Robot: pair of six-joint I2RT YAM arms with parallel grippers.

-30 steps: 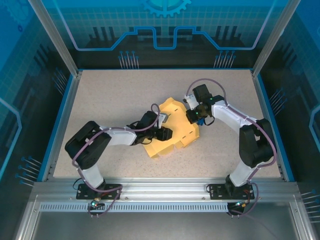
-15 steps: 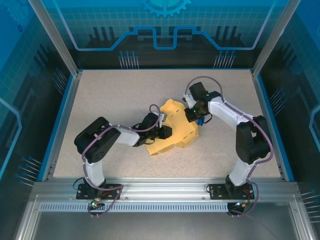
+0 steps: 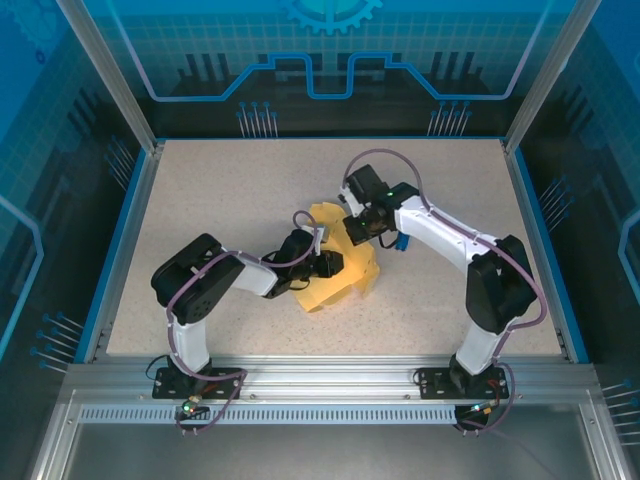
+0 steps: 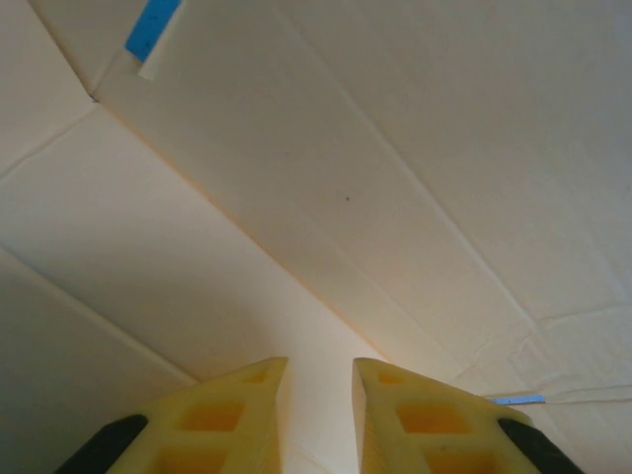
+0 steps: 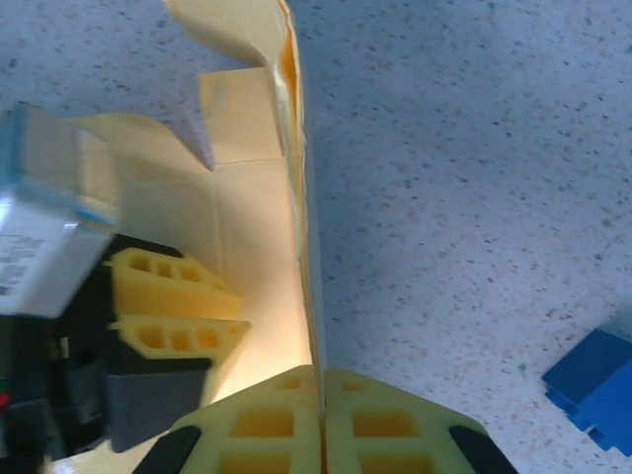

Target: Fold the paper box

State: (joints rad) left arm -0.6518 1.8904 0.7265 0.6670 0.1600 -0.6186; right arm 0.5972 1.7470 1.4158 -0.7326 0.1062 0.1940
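Top view: paper box mid-table, partly raised between both arms; small blue object just right of it.
Left wrist: left gripper slightly parted, nothing between, over pale card; blue tape strip on one panel.
Right wrist: right gripper pinched on upright flap edge; white label print too blurred to read.

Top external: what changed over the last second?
The right claw, pinching the paper box by its edge, swung left toward the centre and stood that side up, so the box's footprint narrowed. The left claw stayed over the box's middle.
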